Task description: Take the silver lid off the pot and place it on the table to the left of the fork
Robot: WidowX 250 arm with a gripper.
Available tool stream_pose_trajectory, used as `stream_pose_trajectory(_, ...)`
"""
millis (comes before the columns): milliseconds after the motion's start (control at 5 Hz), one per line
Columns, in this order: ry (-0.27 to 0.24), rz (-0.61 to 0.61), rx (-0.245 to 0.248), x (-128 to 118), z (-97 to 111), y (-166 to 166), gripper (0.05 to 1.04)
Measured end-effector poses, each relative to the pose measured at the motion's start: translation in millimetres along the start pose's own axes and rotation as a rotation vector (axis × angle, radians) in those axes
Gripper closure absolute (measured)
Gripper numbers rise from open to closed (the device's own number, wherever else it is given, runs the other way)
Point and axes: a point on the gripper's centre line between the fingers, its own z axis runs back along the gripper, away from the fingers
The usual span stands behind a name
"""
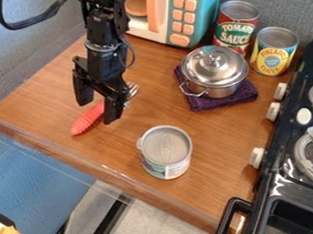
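**On one wooden counter [217,133], near one stove [280,167]**

Over the counter's left part, one black gripper [96,112], two fingers apart, above one red tapered piece [86,122], the handle of one fork [132,91]. Nearer the front edge, one short can [166,160]. Farther back, one lidded pot [214,70] on one purple cloth [205,104], two taller cans [236,32], one toy microwave [206,19].
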Motion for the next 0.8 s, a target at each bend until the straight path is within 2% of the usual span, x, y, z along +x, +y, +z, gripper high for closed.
stream_pose_trajectory(200,0.031,0.001,-0.013,-1,-9,-3,0.083)
stream_pose_trajectory(400,0.026,-0.042,0.007,18,10,-15,0.083)
stream_pose_trajectory(800,-0.062,-0.102,-0.011,68,48,-42,0.083)
